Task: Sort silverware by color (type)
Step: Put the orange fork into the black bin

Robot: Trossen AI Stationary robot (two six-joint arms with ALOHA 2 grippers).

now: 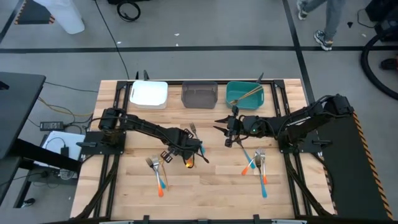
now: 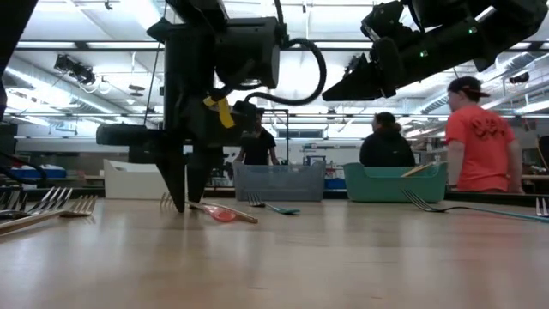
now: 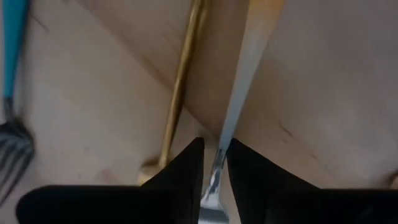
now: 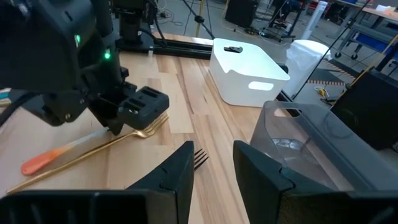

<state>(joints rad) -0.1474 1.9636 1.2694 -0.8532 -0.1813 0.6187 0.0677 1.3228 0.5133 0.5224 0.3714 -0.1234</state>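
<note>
My left gripper points down at mid-table and is closing on an orange-handled utensil that lies flat on the wood. A gold fork lies right beside it, and also shows in the left wrist view. A blue-handled fork lies just beyond, toward the bins. My right gripper is open and empty, hovering above the table to the right of these. Two more groups of orange- and blue-handled forks lie at the near left and near right. Gold utensils lean in the teal bin. My left gripper is closing on the utensil's silver neck with its two fingers, just above the head. The fingers come from above, pointing down, and lie across the utensil. The utensil lies on the table, its orange handle pointing away from the fingers.
A white bin, a grey bin and the teal bin stand in a row at the far edge. People stand in the room beyond the table. Bare wood shows along the near edge between the two fork groups.
</note>
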